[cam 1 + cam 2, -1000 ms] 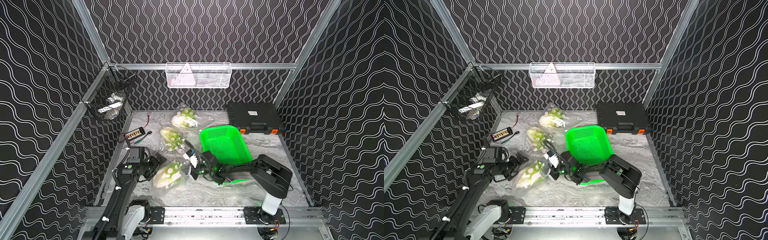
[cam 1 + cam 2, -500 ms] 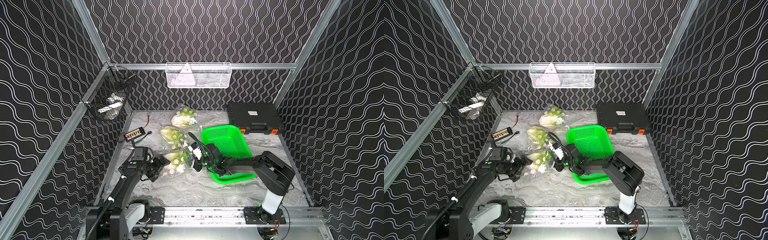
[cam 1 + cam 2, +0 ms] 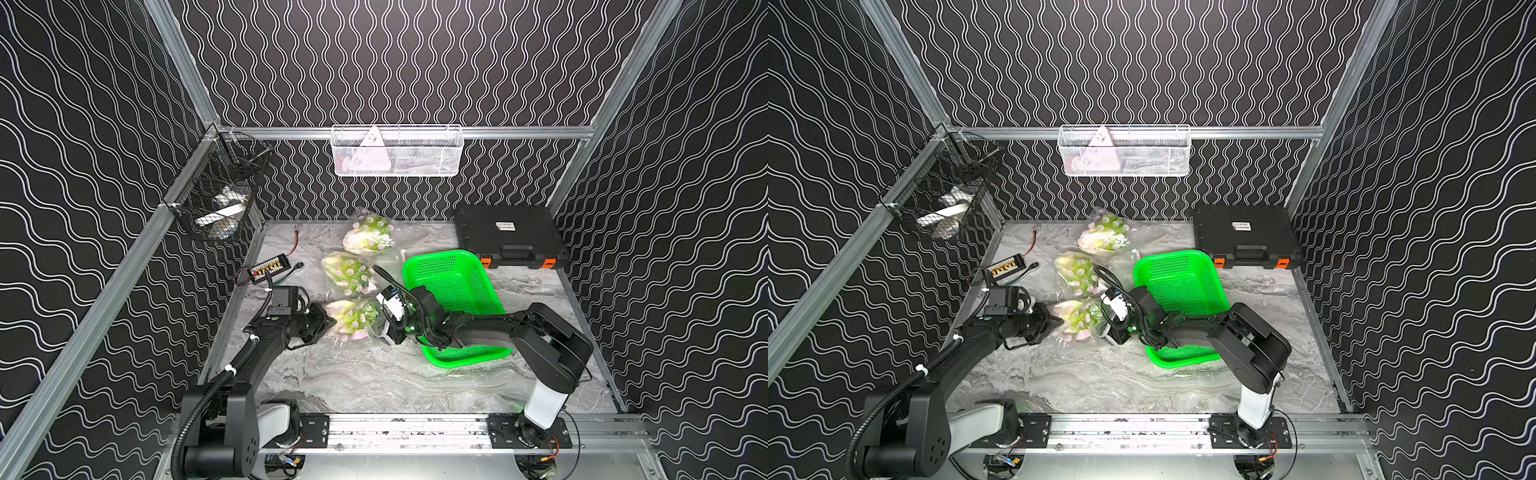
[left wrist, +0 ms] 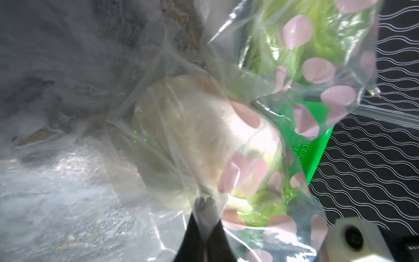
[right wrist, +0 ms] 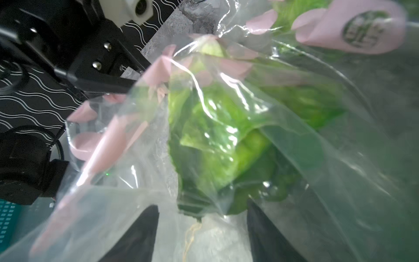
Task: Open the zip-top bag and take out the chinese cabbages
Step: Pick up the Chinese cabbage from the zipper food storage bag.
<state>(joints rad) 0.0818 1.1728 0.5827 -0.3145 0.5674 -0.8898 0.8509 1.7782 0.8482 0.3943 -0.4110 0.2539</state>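
Three bagged chinese cabbages (image 3: 347, 272), both grippers at the nearest one

In both top views, three clear pink-dotted zip-top bags (image 3: 1103, 233) hold one cabbage each and lie in a row from 12 o'clock toward the table's middle. One green basket (image 3: 441, 256) sits at 3 o'clock of the nearest bag (image 3: 354, 322), and one black case (image 3: 509, 243) at 2 o'clock carries a white label too small to read. In the left wrist view, the left gripper (image 4: 205, 204) is pressed together, pinching the nearest bag's film beside the cabbage's white base. In the right wrist view, the right gripper (image 5: 201, 226) is spread with the bag's leafy end between its fingers (image 5: 136, 231). One pink dot (image 5: 362, 29) bears a round dark stamp, which is unreadable.
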